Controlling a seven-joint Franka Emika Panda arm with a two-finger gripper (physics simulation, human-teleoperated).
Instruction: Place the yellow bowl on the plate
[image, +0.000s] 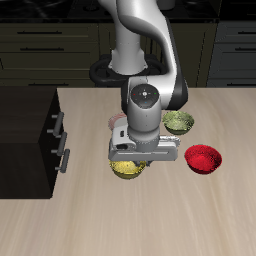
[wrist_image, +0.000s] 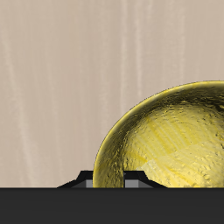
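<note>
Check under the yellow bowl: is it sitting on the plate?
No, the pinkish plate shows partly behind the gripper; the yellow bowl has bare table beside it. In the exterior view the gripper covers most of it.

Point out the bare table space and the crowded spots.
Bare: the table strip between the yellow bowl and the front edge, and beside the dark drawers. Crowded: around the gripper, with the olive bowl and red bowl close together.
</note>
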